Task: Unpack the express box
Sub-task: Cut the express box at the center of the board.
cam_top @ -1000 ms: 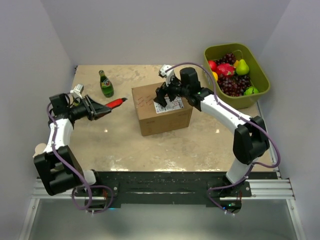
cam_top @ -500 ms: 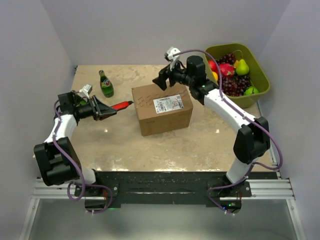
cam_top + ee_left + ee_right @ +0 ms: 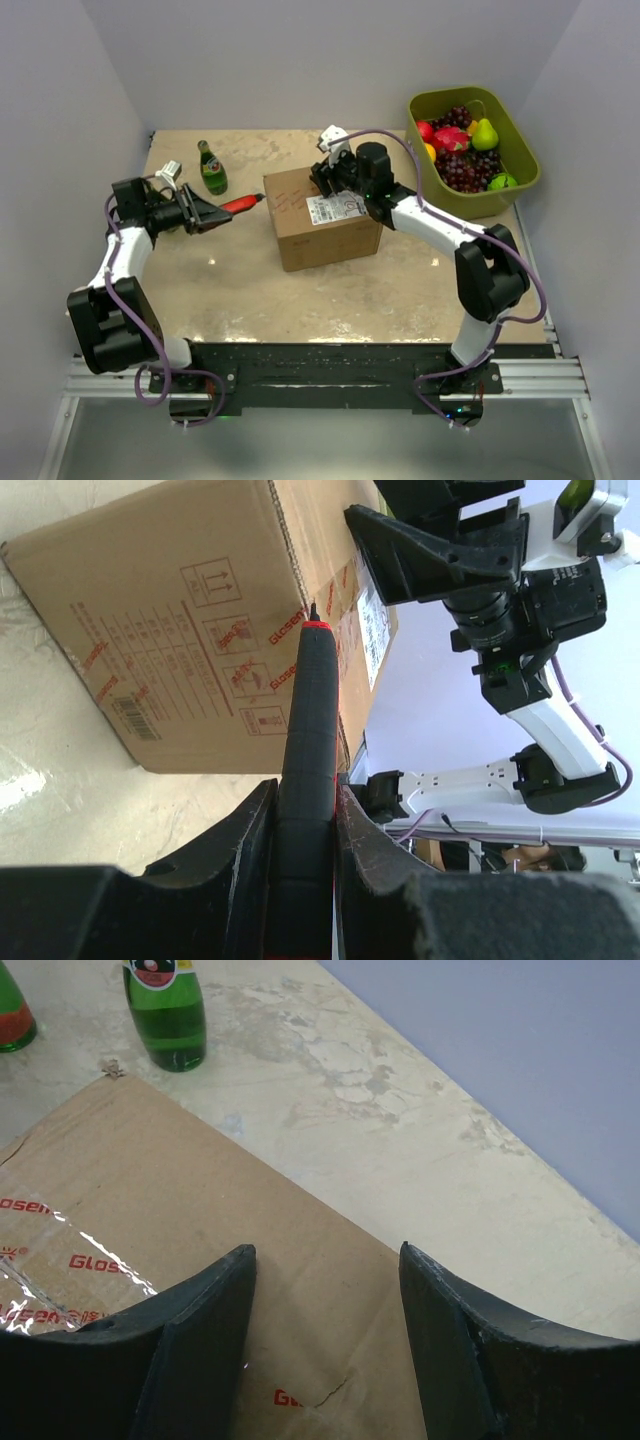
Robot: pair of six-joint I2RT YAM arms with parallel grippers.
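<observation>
Fingers of left gripper (image 3: 310, 802) clamped on red cutter (image 3: 238, 205) near express box (image 3: 325, 235); right gripper (image 3: 326, 1292) fingers apart over its top

right gripper (image 3: 325, 1255): back down over express box (image 3: 320, 232) far edge, fingers (image 3: 200, 1340) narrower | red cutter (image 3: 240, 205): nearer box

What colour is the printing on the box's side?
Red, on the express box; clearest in the left wrist view.
</observation>
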